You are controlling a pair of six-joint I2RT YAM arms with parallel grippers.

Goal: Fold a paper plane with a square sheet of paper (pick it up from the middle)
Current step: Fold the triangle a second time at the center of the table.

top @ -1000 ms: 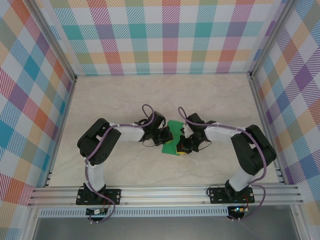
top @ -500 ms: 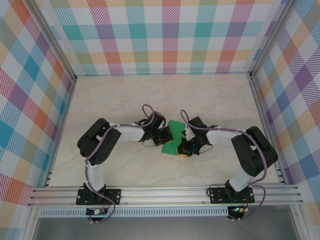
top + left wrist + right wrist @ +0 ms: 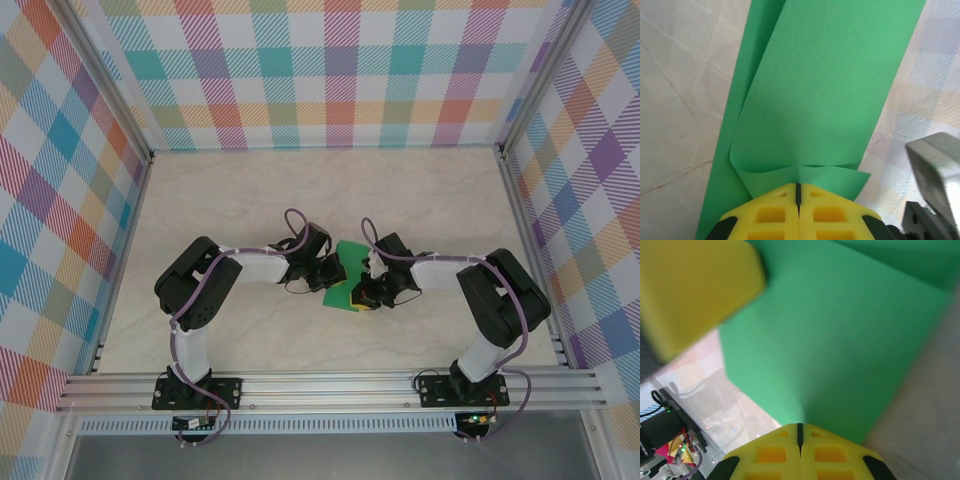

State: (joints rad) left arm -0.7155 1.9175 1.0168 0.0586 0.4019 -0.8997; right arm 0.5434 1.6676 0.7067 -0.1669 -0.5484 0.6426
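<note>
I see the right fingers (image 3: 771,456) swung back in toward the left fingers (image 3: 771,216). Both pinch the green paper (image 3: 340,292), its layers bowed. Crease looks half-formed.

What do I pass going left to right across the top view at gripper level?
In order: left arm → left gripper → green paper → right gripper → right arm.
</note>
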